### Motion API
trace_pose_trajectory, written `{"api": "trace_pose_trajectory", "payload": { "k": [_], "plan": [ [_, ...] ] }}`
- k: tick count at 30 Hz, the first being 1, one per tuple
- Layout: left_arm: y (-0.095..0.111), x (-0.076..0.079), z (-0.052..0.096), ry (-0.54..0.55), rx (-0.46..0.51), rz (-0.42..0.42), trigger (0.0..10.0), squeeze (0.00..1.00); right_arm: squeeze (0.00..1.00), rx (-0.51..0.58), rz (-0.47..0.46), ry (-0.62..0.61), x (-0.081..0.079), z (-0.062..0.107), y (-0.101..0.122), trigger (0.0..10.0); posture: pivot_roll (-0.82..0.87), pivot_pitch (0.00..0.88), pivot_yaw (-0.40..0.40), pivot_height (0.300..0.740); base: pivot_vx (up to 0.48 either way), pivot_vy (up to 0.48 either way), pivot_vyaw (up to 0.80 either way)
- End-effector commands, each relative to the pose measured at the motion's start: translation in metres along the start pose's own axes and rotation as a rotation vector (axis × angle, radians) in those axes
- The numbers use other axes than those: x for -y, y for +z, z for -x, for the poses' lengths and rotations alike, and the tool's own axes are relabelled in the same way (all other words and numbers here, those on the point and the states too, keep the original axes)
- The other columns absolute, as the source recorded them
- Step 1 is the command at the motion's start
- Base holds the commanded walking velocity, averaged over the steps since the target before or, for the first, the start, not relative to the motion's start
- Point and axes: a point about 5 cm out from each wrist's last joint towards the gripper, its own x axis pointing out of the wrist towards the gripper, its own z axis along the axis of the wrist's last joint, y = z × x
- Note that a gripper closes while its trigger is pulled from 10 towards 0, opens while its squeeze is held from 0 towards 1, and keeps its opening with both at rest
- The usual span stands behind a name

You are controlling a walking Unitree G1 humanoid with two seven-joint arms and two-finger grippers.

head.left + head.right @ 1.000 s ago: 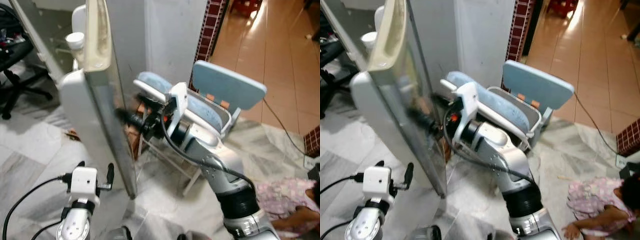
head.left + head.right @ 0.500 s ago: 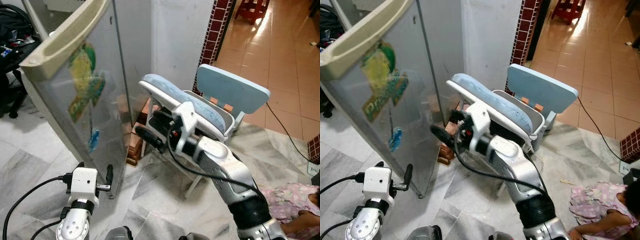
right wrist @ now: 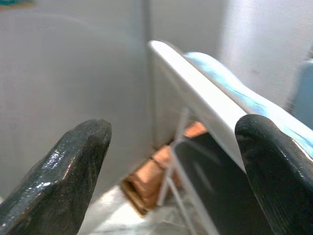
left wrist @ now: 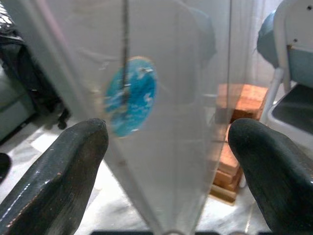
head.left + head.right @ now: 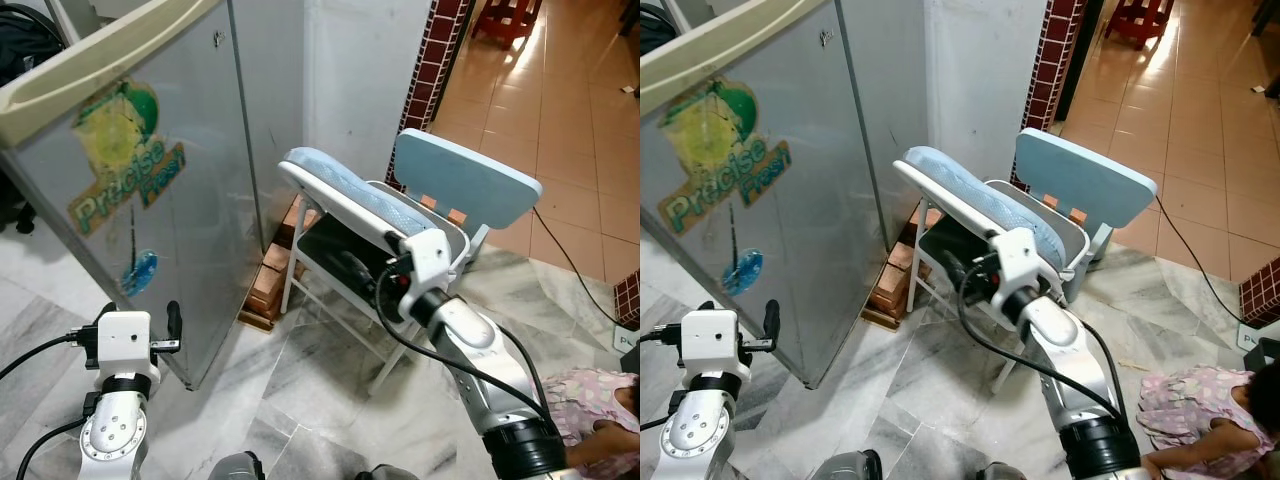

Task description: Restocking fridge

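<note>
Fridge door point(image 5: 150, 190) stands at my ten o'clock, its silver face carrying a lime sticker point(image 5: 118, 150) and a small blue one point(image 5: 140, 272). My left gripper point(image 4: 161, 166) hangs low at eight o'clock with its fingers spread wide, the door's lower corner right in front of them. A folding chair point(image 5: 400, 215) with blue cushions crowds the space at one o'clock; my right gripper point(image 3: 171, 166), fingers also wide apart, sits just under its tilted seat. Bricks point(image 5: 270, 285) are stacked between fridge and chair. A person in pink point(image 5: 1200, 410) sits on the floor at four o'clock.
</note>
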Motion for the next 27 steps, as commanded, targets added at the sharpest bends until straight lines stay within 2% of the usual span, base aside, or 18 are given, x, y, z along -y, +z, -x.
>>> {"api": "trace_pose_trajectory", "payload": {
  "k": [1, 8, 27],
  "plan": [
    [0.004, 0.0, -0.001, 0.007, 0.013, 0.006, 10.0, 0.0, 0.0, 0.002, -0.003, -0.033, 0.003, 0.002, -0.003, 10.0, 0.0, 0.114, -0.003, 0.74, 0.0, 0.0, 0.0],
    [0.011, 0.005, -0.004, -0.008, 0.032, 0.019, 10.0, 0.0, 0.0, 0.019, -0.004, -0.11, 0.01, 0.006, -0.007, 10.0, 0.0, 0.114, 0.001, 0.74, 0.0, 0.304, 0.0],
    [0.012, 0.008, -0.006, -0.006, 0.027, 0.044, 10.0, 0.0, 0.0, 0.012, -0.002, -0.151, 0.014, 0.005, -0.013, 10.0, -0.01, 0.108, 0.002, 0.74, 0.0, 0.462, 0.0]
  ]
}}
